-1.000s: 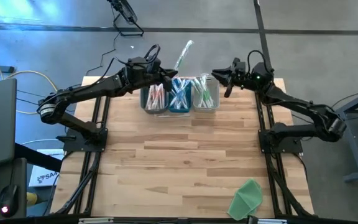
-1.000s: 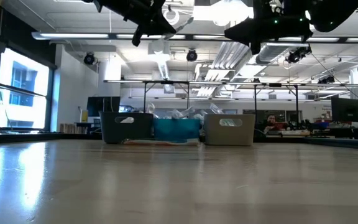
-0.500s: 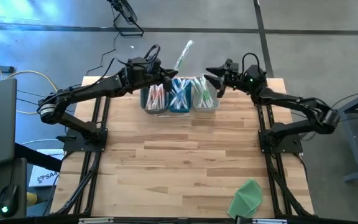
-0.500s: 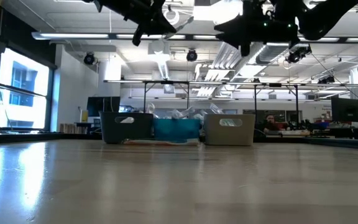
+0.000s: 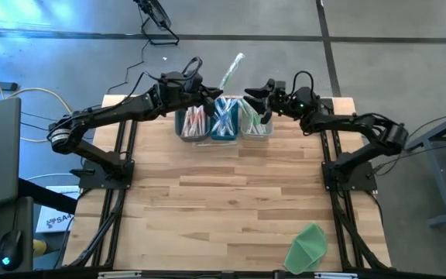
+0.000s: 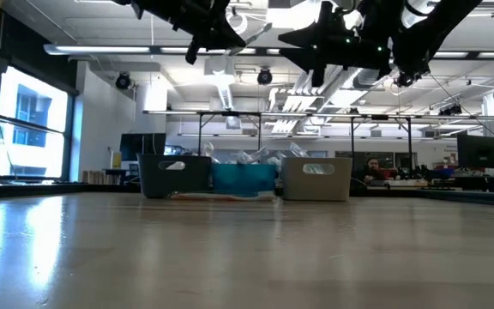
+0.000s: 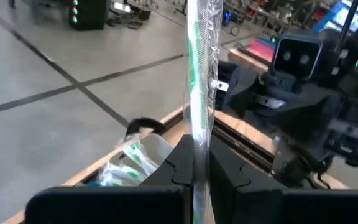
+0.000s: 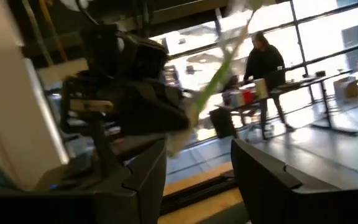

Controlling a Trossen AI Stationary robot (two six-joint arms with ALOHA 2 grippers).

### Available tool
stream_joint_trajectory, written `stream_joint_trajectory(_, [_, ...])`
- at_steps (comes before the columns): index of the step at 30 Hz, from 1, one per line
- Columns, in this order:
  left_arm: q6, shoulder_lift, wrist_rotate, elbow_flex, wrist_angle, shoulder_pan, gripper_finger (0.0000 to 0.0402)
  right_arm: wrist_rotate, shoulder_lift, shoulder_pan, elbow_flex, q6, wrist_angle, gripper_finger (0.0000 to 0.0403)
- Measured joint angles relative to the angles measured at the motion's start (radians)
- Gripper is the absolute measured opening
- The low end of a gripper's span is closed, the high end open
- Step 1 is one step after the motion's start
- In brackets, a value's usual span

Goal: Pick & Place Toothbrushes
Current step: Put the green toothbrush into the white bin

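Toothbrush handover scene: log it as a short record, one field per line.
left gripper: shut on a green toothbrush, raised above the bins
green toothbrush: wrapped in clear plastic, sticking up past the table's far edge
right gripper: open, over the light grey bin, facing the left gripper, apart from the toothbrush
bins: three in a row at the far edge: dark grey bin, blue bin, light grey bin, each holding toothbrushes
green cloth: at the near right corner of the table
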Motion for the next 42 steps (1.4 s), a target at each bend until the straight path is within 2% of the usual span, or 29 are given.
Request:
stream_joint_trajectory(5, [0.005, 0.036, 0.026, 0.000, 0.000, -0.028, 0.0012, -0.081, 0.066, 0.000, 0.067, 0.075, 0.004, 0.0172])
stream_joint_trajectory(9, [0.006, 0.064, 0.027, 0.000, 0.012, -0.052, 0.0012, -0.085, 0.109, 0.003, 0.119, 0.119, 0.005, 0.0172])
stream_joint_trajectory(14, [0.005, 0.075, 0.034, 0.000, 0.051, -0.064, 0.0012, -0.139, 0.129, 0.011, 0.154, 0.121, 0.003, 0.0172])
stream_joint_trajectory(17, [0.004, 0.075, 0.040, 0.000, 0.050, -0.063, 0.0012, -0.131, 0.129, 0.026, 0.156, 0.092, 0.004, 0.0168])
stream_joint_trajectory(20, [0.004, 0.075, 0.044, 0.000, 0.051, -0.063, 0.0012, -0.127, 0.129, 0.034, 0.156, 0.060, 0.002, 0.0142])
stream_joint_trajectory(26, [0.005, 0.075, 0.044, 0.000, 0.051, -0.063, 0.0012, -0.100, 0.129, 0.038, 0.156, 0.060, 0.004, 0.0054])
stream_joint_trajectory(29, [0.016, 0.075, 0.046, 0.000, 0.047, -0.063, 0.0012, -0.100, 0.129, 0.039, 0.156, 0.048, 0.008, 0.0023])
stream_joint_trajectory(38, [0.031, 0.075, 0.043, 0.000, 0.043, -0.062, 0.0013, -0.088, 0.129, 0.037, 0.156, 0.042, 0.005, 0.0015])
stream_joint_trajectory(42, [0.035, 0.075, 0.035, 0.000, 0.042, -0.061, 0.0052, -0.084, 0.129, 0.037, 0.156, 0.035, 0.006, 0.0014])
